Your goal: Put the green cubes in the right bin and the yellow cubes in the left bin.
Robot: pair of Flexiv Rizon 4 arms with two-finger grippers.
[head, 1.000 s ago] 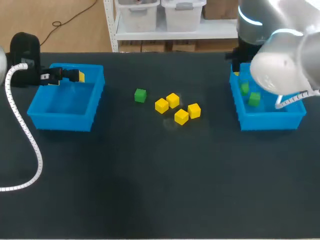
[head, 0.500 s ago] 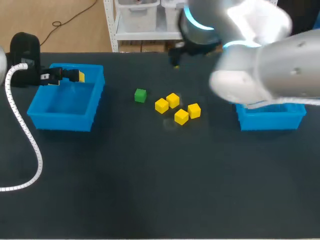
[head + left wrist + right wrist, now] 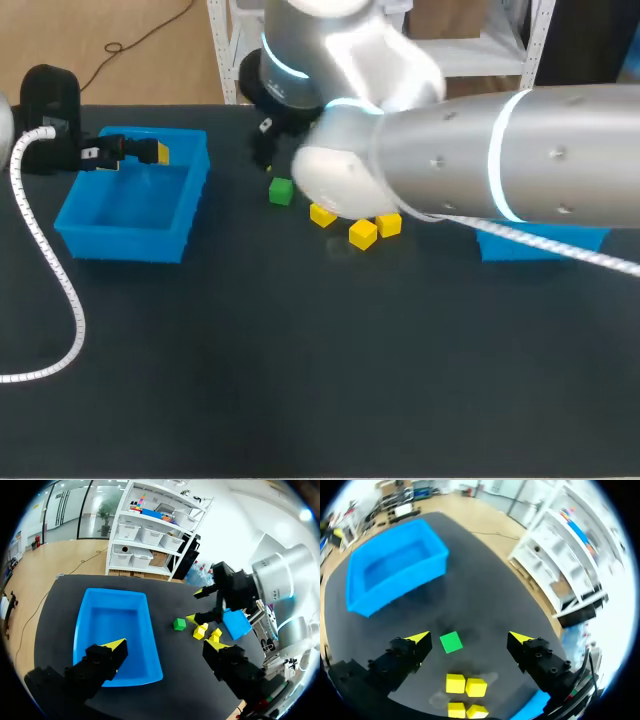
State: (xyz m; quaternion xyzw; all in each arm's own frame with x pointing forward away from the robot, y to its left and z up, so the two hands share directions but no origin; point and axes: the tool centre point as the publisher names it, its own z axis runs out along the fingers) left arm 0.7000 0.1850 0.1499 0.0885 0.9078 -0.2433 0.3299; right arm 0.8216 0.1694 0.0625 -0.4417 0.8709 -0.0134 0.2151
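The R gripper hangs above the green cube with its fingers spread wide and nothing in them. The cube lies flat on the table under the gap, nearer one finger, and neither finger touches it. The R arm comes in from the table's right edge and reaches past the middle. It covers most of the right bin, which stands by that edge.

The green cube sits left of the table's centre, toward the far edge. Just beside it, on the side toward the right edge, is a tight cluster of yellow cubes. The R wrist view shows four of them, packed approx. two by two. The head view shows only three, w/ the arm over the rest.

The left bin stands near the far left corner of the table. The L gripper is over that bin's far left part – fingers wide apart, holding nothing.
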